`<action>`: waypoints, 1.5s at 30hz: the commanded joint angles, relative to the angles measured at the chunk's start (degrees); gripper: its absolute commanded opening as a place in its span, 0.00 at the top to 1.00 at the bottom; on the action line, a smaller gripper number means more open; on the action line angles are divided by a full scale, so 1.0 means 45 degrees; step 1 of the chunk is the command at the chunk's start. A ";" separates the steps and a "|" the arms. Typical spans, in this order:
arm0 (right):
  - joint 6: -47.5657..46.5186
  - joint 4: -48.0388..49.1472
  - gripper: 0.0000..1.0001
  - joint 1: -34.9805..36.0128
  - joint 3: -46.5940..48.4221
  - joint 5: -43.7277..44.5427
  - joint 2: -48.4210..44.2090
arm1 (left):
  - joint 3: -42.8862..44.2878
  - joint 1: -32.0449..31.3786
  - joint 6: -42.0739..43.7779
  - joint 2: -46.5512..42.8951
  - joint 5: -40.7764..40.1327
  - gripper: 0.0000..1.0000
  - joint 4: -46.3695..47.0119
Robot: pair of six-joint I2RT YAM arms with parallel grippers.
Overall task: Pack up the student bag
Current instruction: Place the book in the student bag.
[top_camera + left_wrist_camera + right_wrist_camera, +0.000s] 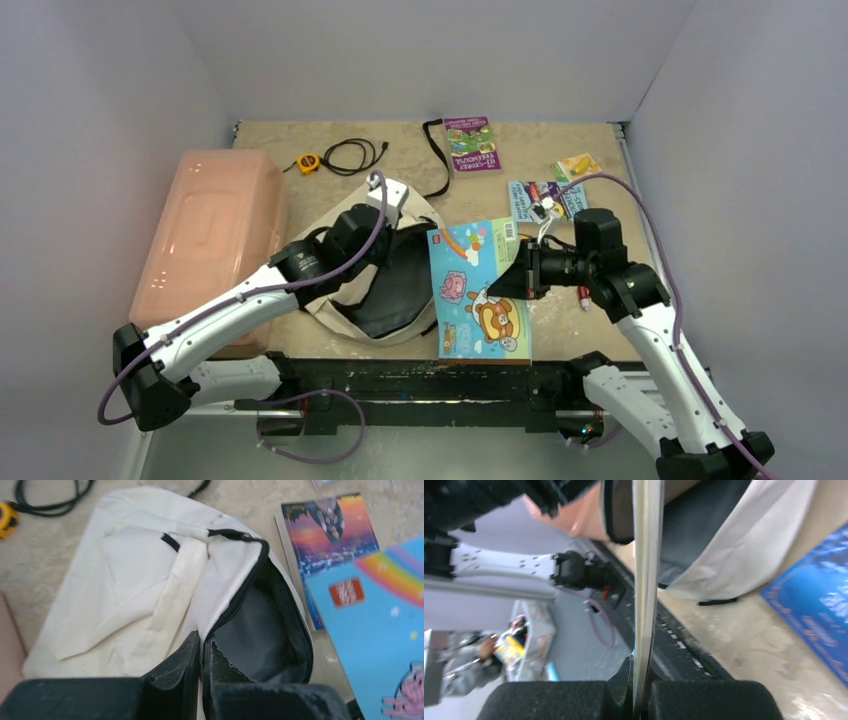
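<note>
Pinching the right edge of a blue picture book (470,290), the right tool (505,287) has its fingers pressed together on the cover. That arm's wrist view shows the book only edge-on. The book is held in the air just right of the student bag (135,580), with its near end reaching the front rail of the desk (570,335).

The bag lies near the middle of the desk, cream side up, and its black-zippered mouth gapes towards the book. The left tool (202,667) is closed on the rim of that mouth, and the left arm reaches over the bag's left side. A pink bin (205,235) stands just left of the bag.

A second book with a sunset cover (327,530) lies partly under the blue one. Farther back are a blue booklet (530,198) and a yellow-green card (577,165). A black strap (437,165) trails from the bag. Near the far wall lie a purple-and-green book (472,143), a coiled black cable (352,155) and a yellow tape measure (309,162).
</note>
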 commanded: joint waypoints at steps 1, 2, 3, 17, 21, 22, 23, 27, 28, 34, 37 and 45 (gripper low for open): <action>0.1220 0.1787 1.00 0.0635 -0.0579 -0.2955 -0.0028 | 0.1462 0.0065 0.0978 -0.0632 -0.2544 1.00 0.0419; 0.1381 0.1958 1.00 0.0789 -0.0670 -0.3091 0.0058 | 0.1561 0.0065 0.1012 -0.0637 -0.2390 1.00 0.0470; 0.1631 0.2243 1.00 0.0952 -0.0804 -0.3299 0.0166 | 0.1767 0.0065 0.1005 -0.0626 -0.2224 1.00 0.0484; 0.8034 0.9154 1.00 0.2231 -0.3099 -0.4299 0.3049 | 0.2758 0.0045 0.1165 -0.0535 -0.0427 1.00 0.0196; 1.1079 1.1430 1.00 0.2384 -0.3622 -0.3131 0.4088 | 0.2393 0.0041 0.0665 -0.0632 0.0247 1.00 0.0493; 1.1317 1.1569 1.00 0.2433 -0.3636 -0.2930 0.4337 | 0.2336 0.0045 0.0575 -0.0637 0.0303 1.00 0.0548; 1.1308 1.1328 1.00 0.2486 -0.3587 -0.2719 0.4598 | 0.2317 0.0045 0.0513 -0.0621 0.0285 1.00 0.0571; 1.2079 1.1116 1.00 0.2529 -0.3836 -0.1305 0.4935 | 0.2343 0.0033 0.0228 -0.0645 0.0406 1.00 0.0558; 1.2438 1.1198 1.00 0.2547 -0.3924 -0.0761 0.4885 | 0.2327 0.0022 0.0120 -0.0661 0.0467 1.00 0.0558; 1.5065 1.2720 1.00 0.2645 -0.4554 0.2323 0.5244 | 0.2307 -0.0046 -0.0355 -0.0657 0.0716 1.00 0.0407; 1.6033 1.3117 1.00 0.2971 -0.4426 0.3518 0.5583 | 0.2382 -0.0080 -0.0422 -0.0624 0.0926 1.00 0.0384; 1.7177 1.3684 1.00 0.3486 -0.3495 0.4954 0.6512 | 0.2771 -0.0169 -0.0081 -0.0597 0.1103 1.00 -0.0058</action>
